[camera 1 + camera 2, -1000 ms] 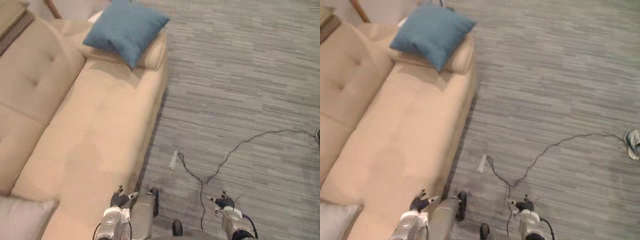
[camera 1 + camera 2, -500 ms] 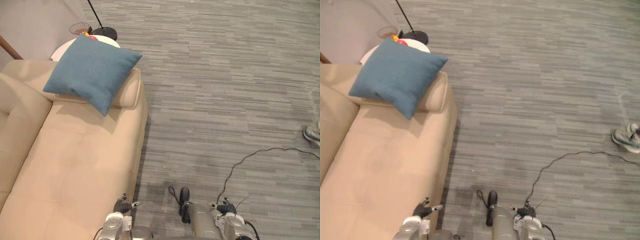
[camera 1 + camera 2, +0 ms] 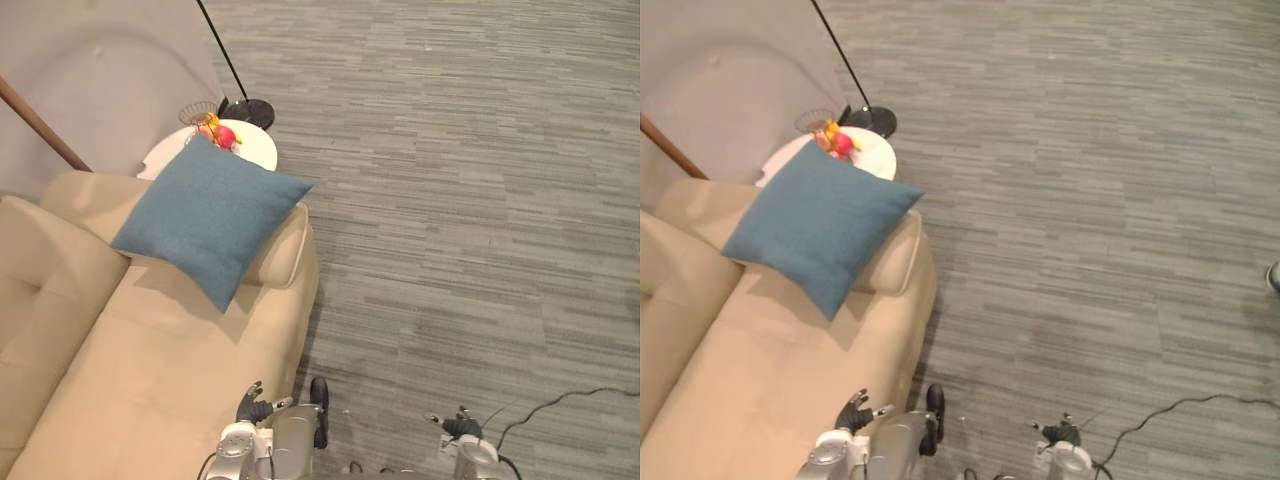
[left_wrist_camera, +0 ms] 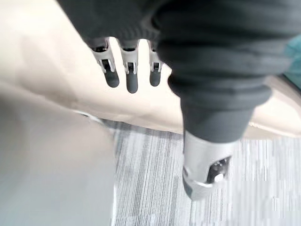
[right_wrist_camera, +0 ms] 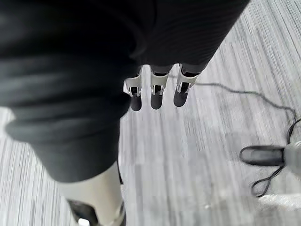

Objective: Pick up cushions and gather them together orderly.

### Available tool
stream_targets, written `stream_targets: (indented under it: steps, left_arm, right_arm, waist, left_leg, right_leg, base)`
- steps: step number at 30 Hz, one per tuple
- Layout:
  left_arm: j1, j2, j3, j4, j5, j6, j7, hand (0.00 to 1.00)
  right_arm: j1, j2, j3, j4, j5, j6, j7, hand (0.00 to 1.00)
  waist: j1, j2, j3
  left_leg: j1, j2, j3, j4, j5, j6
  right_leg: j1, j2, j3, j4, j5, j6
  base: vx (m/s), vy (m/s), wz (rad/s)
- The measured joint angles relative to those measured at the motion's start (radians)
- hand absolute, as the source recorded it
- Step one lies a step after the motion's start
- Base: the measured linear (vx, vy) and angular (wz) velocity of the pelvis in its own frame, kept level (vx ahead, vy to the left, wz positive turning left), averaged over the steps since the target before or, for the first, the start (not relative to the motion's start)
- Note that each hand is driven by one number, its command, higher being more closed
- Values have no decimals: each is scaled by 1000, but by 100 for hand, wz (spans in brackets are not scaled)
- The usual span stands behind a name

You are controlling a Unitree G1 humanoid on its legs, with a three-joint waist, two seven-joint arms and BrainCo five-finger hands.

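Observation:
A blue cushion (image 3: 209, 216) leans on the far armrest of the beige sofa (image 3: 150, 380), one corner hanging over the seat. My left hand (image 3: 250, 404) hangs low by the sofa's front edge, fingers (image 4: 128, 75) relaxed and holding nothing. Over the grey floor, my right hand (image 3: 459, 424) is low at the right, its fingers (image 5: 158, 94) straight and empty. Both hands are far from the cushion.
A small round white table (image 3: 215, 150) with a wire bowl of fruit (image 3: 212, 125) stands behind the sofa's armrest, beside a black floor lamp base (image 3: 249, 112). Grey carpet floor (image 3: 470, 190) lies to the right of the sofa.
The camera has moved: the view shifted so the cushion, side table and lamp base sit lower and more to the right. Both hands stay low and empty.

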Motion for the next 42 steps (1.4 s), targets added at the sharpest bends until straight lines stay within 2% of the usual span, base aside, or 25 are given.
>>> stream_targets:
  steps: [1, 2, 3, 5, 6, 8, 9, 10, 12, 13, 14, 15, 17, 20, 22, 24, 26, 29, 30, 34, 36, 37, 39, 41, 42]
  left_arm:
    - [1, 3, 0, 2, -1, 0, -4, 0]
    - [1, 12, -1, 9, -1, 0, -6, 0]
    - [0, 15, -4, 19, -1, 6, -6, 0]
    - [3, 32, -25, 37, -1, 18, -6, 0]
    - [8, 42, -41, 37, -1, 19, -5, 0]
    - [8, 48, -43, 34, -2, 19, -3, 0]
    - [7, 48, -42, 30, -2, 19, -1, 0]
    - [4, 41, -43, 23, -2, 19, 2, 0]
    - [3, 36, -43, 21, -3, 18, 9, 0]
    - [7, 35, -43, 22, -3, 17, 17, 0]
    - [9, 36, -43, 24, -3, 17, 18, 0]
    - [15, 48, -43, 26, -3, 16, 18, 0]
    - [11, 15, -36, 47, -4, 16, 18, 0]
    - [13, -32, -33, 47, -4, 15, 16, 0]
    - [3, -29, -47, 40, -3, 15, 16, 0]
    - [-4, -21, -83, 35, 0, 15, 16, 0]
    - [-4, -21, -124, 35, 1, 15, 13, 0]
    - [-14, -18, -165, 37, 3, 15, 7, 0]
    - [-17, -12, -168, 37, 3, 16, 7, 0]
    - [-13, 16, -166, 37, 2, 16, 7, 0]
    - [-7, 19, -162, 38, 2, 16, 7, 0]
    - [-3, 19, -158, 39, 2, 16, 6, 0]
    - [1, 31, -158, 37, 1, 15, 6, 0]
    - [14, 49, -148, 37, 1, 15, 8, 0]
    - [17, 60, -126, 40, 1, 16, 9, 0]
  right_arm:
    - [0, -2, 0, 1, -1, 0, 1, 0]
    - [0, -1, 1, 2, -1, 0, 5, 0]
    - [2, -1, 8, 4, -1, 0, 9, 0]
    - [9, -3, 26, 3, -2, 0, 14, 0]
    - [18, -5, 27, 5, -2, 1, 14, 0]
    - [20, -5, 26, 6, -3, 1, 14, 0]
    - [18, -7, 26, 6, -3, 1, 14, 0]
    - [2, -13, 27, 5, -3, 1, 14, 0]
    - [-1, -17, 28, 4, -2, 1, 14, 0]
    - [1, -16, 28, 4, -2, 1, 14, 0]
    - [6, -15, 28, 4, -2, 1, 14, 0]
    - [34, -9, 28, 4, -1, 1, 13, 0]
    - [40, -33, 28, 16, -1, 3, 14, 0]
    - [48, -49, 17, 13, 1, 3, 13, 0]
    - [47, -50, 17, 14, 2, 3, 11, 0]
    - [48, -45, 17, 6, 4, -2, 10, 0]
    - [46, -51, -2, -9, 4, -5, 8, 0]
    - [52, -55, -24, -8, 7, -11, 9, 0]
    - [54, -49, -22, -7, 7, -11, 10, 0]
    - [48, -22, -20, -7, 11, -11, 12, 0]
    - [41, -25, -20, -8, 10, -11, 12, 0]
    - [42, -27, -19, -7, 8, -11, 12, 0]
    - [49, -11, -17, -7, 7, -11, 13, 0]
    - [64, 13, -11, -6, 9, -11, 18, 0]
    - [64, 19, 2, -6, 10, -11, 21, 0]
  waist:
    - [1, -6, -1]
    - [-1, -14, -3]
    - [-8, -18, -3]
    - [-19, -23, -6]
    - [-23, -24, -6]
    - [-26, -22, -6]
    - [-27, -18, -4]
    - [-36, 4, 0]
    - [-44, 19, 3]
    - [-59, 16, 2]
    - [-64, 7, -2]
    - [-69, -26, -14]
    - [-62, 28, -18]
    - [-82, 48, -26]
    - [-74, 45, -21]
    - [-74, 36, -18]
    - [-75, 37, -21]
    - [-88, 48, -28]
    - [-85, 48, -28]
    - [-66, 17, -30]
    - [-67, 9, -29]
    - [-70, 6, -27]
    - [-75, -17, -25]
    - [-81, -32, -37]
    - [-84, -43, -40]
  left_leg:
    - [19, 0, 10, 21, -40, 0]
    - [66, -6, 12, 32, -87, -2]
    - [115, -10, 6, 28, -109, -8]
    - [209, -20, -19, -9, -121, -7]
    - [275, -21, -29, -53, -121, -8]
    - [331, -9, -51, -84, -121, -8]
    - [343, -2, -58, -89, -121, -9]
    - [367, 29, -92, -97, -129, -22]
    - [386, 55, -125, -96, -142, -44]
    - [404, 69, -169, -91, -162, -77]
    - [413, 68, -191, -88, -173, -96]
    - [421, 54, -226, -76, -203, -134]
    - [414, 113, -285, -39, -237, -162]
    - [300, 164, -347, 108, -194, -209]
    - [240, 209, -273, 178, -131, -206]
    - [232, 266, -107, 152, -89, -150]
    - [234, 285, 36, 92, -78, -132]
    - [233, 278, 276, -11, -43, -148]
    - [228, 270, 291, -28, -43, -149]
    - [246, 201, 229, -95, -43, -149]
    - [265, 169, 220, -120, -44, -147]
    - [287, 145, 201, -142, -51, -135]
    - [324, 104, 155, -169, -55, -124]
    - [322, 99, 112, -181, -56, -120]
    - [321, 99, 81, -187, -57, -119]
  right_leg:
    - [-36, -14, 17, 123, -15, 54]
    - [-122, -40, 41, 359, 7, 163]
    - [-192, -61, 44, 555, 18, 227]
    - [-269, -107, -28, 747, -11, 186]
    - [-295, -132, -91, 738, -39, 130]
    - [-340, -137, -155, 607, -72, 67]
    - [-358, -133, -163, 557, -77, 59]
    - [-407, -107, -149, 400, -65, 51]
    - [-436, -62, -64, 267, -13, 52]
    - [-447, -28, 91, 125, 83, 64]
    - [-444, -25, 145, 72, 135, 78]
    - [-442, -36, 200, 33, 232, 83]
    - [-452, 1, 138, 140, 201, 51]
    - [-436, 4, 2, 185, 110, -3]
    - [-389, 5, -74, 156, 98, -26]
    - [-320, -1, -163, 90, 101, -37]
    - [-301, -24, -227, 60, 103, -39]
    - [-281, -69, -337, 24, 119, -12]
    - [-267, -73, -370, 10, 127, -3]
    - [-237, -119, -399, 6, 139, 7]
    - [-241, -160, -400, 58, 137, 10]
    - [-259, -204, -394, 154, 134, 15]
    - [-312, -267, -306, 339, 137, 8]
    - [-340, -238, -179, 363, 89, 9]
    - [-342, -182, -107, 326, 56, 6]
  base:
    - [484, 171, -14]
    - [490, 141, -13]
    - [498, 129, -3]
    - [494, 64, 26]
    - [479, 19, 39]
    - [422, -66, 37]
    - [513, -205, 52]
    - [353, -171, 45]
    - [346, -247, 61]
    - [429, -367, 85]
    - [377, -365, 111]
    - [303, -393, 86]
    - [314, -456, 82]
    - [220, -379, 108]
    - [134, -321, 119]
    - [92, -236, 109]
    - [38, -91, 108]
    - [30, 29, 125]
    - [54, 109, 111]
    - [54, 172, 51]
    - [19, 175, 30]
    - [-16, 175, 47]
    - [-22, 147, 69]
    - [12, -38, 67]
    - [35, -111, 75]
